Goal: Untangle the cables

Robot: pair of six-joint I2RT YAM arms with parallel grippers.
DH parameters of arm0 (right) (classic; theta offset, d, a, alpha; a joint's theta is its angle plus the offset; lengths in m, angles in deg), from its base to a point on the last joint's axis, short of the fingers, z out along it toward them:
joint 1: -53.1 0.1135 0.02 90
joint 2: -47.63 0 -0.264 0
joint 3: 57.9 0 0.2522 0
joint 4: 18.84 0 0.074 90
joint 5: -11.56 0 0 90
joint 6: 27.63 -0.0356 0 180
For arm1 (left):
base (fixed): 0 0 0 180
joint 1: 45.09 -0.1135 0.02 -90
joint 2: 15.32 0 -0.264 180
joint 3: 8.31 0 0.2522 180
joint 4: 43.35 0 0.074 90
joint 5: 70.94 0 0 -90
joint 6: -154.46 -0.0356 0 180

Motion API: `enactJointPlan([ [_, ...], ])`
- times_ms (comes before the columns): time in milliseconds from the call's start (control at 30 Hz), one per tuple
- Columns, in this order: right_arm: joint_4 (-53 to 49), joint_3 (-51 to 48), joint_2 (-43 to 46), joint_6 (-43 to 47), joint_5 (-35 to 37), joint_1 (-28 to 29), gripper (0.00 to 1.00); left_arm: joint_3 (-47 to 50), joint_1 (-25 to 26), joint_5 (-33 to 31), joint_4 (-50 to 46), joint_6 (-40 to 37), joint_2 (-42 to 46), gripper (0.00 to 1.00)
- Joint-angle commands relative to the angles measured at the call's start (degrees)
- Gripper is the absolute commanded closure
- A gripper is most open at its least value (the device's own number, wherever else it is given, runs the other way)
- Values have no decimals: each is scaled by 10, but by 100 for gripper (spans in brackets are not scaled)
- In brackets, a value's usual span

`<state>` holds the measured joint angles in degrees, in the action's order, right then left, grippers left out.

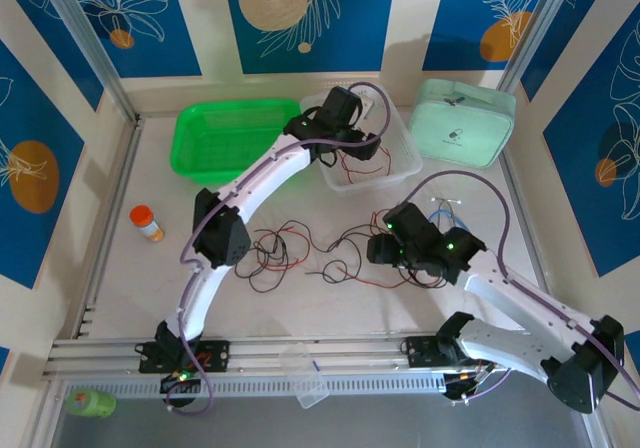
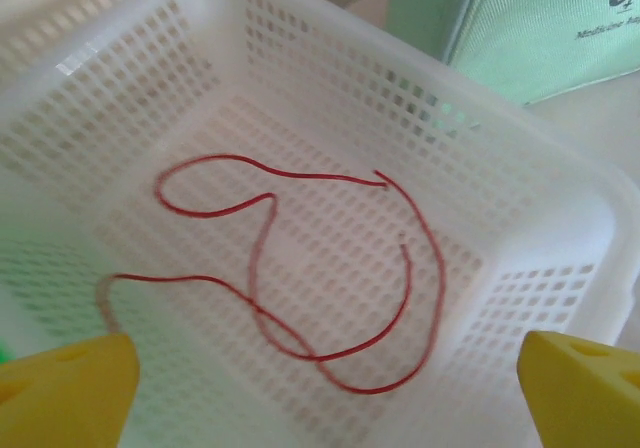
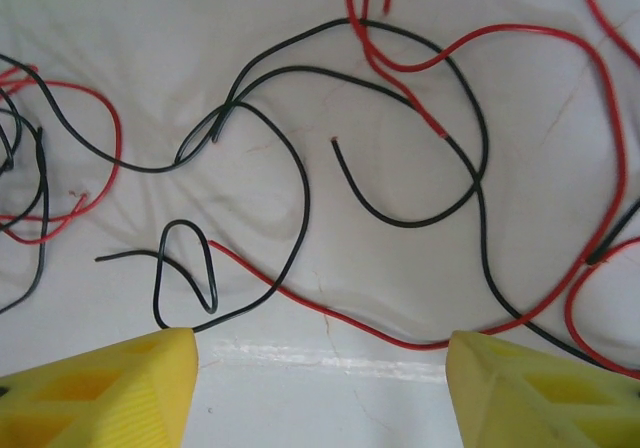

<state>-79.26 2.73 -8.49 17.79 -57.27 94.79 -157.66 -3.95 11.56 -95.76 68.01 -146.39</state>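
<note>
Counted one green basket [image 1: 232,138], one white basket [image 1: 402,150], one mint case [image 1: 463,120], one orange bottle [image 1: 147,223], two red cables [image 2: 320,177] in the white basket; lost count of tangled cables [image 3: 400,224].

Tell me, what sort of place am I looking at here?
Probably a robot test lab. A left arm and a right arm are bolted to a table fenced by metal rails, with blue patterned panels around it and practice props: loose wires, a white basket, a green tray.

Loose red and black cables [image 3: 307,203] on white table [image 3: 320,398], beyond parted yellow jaws.
</note>
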Motion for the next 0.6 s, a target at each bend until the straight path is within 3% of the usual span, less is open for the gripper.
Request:
enactJointPlan([
  [0,30,17,-32,-3,-32,13,35,-7,-2,-62,-41,-29,85,0],
  [133,53,17,-86,-19,-38,33,38,62,1,-73,-47,-22,166,0],
  [567,127,57,-284,-30,-74,84,47,446,3,-80,19,68,474,0],
])
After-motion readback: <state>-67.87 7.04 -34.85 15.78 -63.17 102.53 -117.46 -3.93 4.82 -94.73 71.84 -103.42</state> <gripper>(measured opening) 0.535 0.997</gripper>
